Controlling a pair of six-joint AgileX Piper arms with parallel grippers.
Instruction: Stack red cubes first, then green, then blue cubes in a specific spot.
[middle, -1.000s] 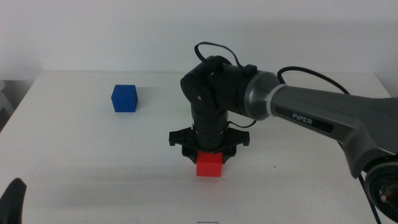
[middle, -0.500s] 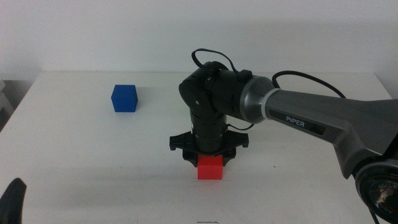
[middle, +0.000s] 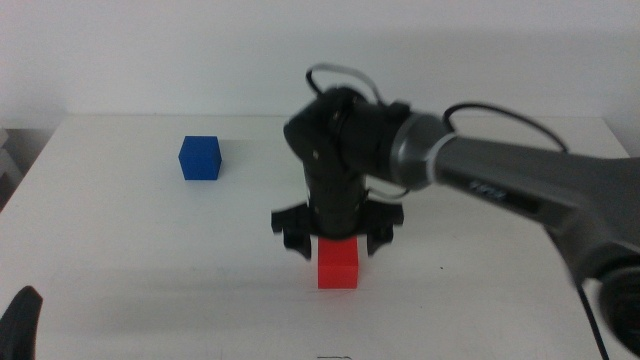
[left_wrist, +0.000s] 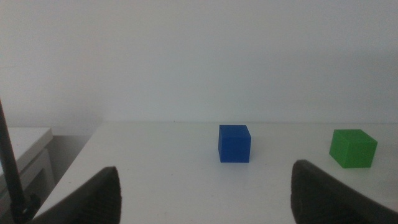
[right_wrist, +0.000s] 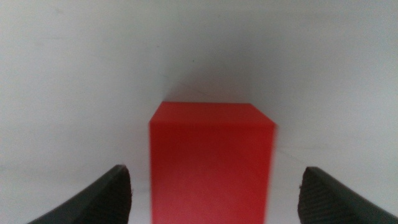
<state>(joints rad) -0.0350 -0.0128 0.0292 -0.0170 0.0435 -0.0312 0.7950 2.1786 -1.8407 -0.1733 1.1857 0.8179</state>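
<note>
The red cube (middle: 338, 265) rests on the white table, front of centre. My right gripper (middle: 338, 248) hangs straight above it, open, with its jaws spread to either side of the cube's top. In the right wrist view the red cube (right_wrist: 211, 158) sits between the jaws of the right gripper (right_wrist: 214, 173), with a gap on each side. The blue cube (middle: 200, 157) stands at the far left. The green cube (left_wrist: 353, 148) shows only in the left wrist view, beside the blue cube (left_wrist: 234, 143). My left gripper (left_wrist: 204, 171) waits open at the near left edge.
The right arm (middle: 500, 175) stretches across the right half of the table and blocks what lies behind it in the middle view. The table's left edge (middle: 25, 170) runs well to the left of the blue cube. A white wall stands behind the table.
The right arm is now blurred with motion and its jaws stand slightly wider apart around the red cube. The red cube, blue cube and left gripper have stayed put.
</note>
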